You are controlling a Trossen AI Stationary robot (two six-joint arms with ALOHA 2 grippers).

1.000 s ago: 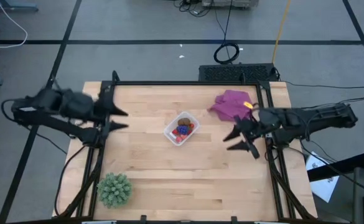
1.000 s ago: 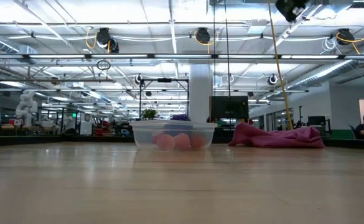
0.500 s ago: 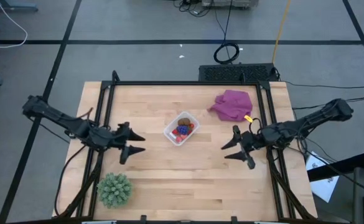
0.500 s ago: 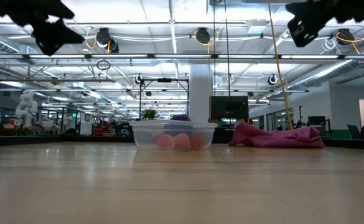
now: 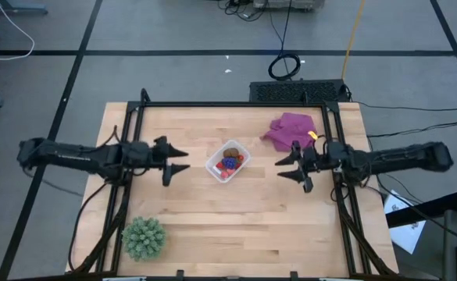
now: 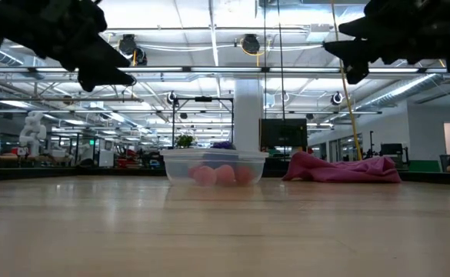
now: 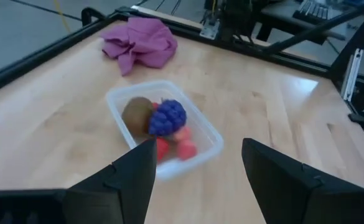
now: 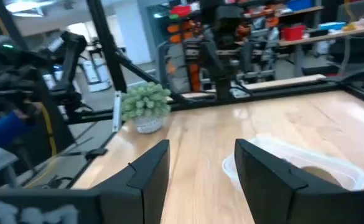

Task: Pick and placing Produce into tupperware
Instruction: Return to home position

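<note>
High view: one small clear plastic rectangular tub (image 5: pixel 228 160) near the middle of the light wooden table (image 5: pixel 212 218), with bare wood on every side of it. Left gripper (image 5: pixel 183 161) just to the left of the tub, right gripper (image 5: pixel 281 168) a little farther off on the opposite side. Both pointed toward the tub, neither touching it. Fingers of both spread apart and holding nothing (gap confirmed in each wrist view).

Left wrist view only: contents countable. One brown oval fruit (image 7: pixel 136 114), one purple-blue grape bunch (image 7: pixel 167 117) and at least three small red and pink pieces (image 7: pixel 175 148), all inside the tub.

Low view only: both grippers raised well clear of the table; pink pieces visible through the tub wall.

One crumpled magenta-purple cloth (image 5: pixel 293 130) toward the far right corner, near the right gripper. One green spiky ball-shaped plant (image 5: pixel 143 237) at the front left corner, well apart from the tub. Open wood from the plant across to the right edge.
</note>
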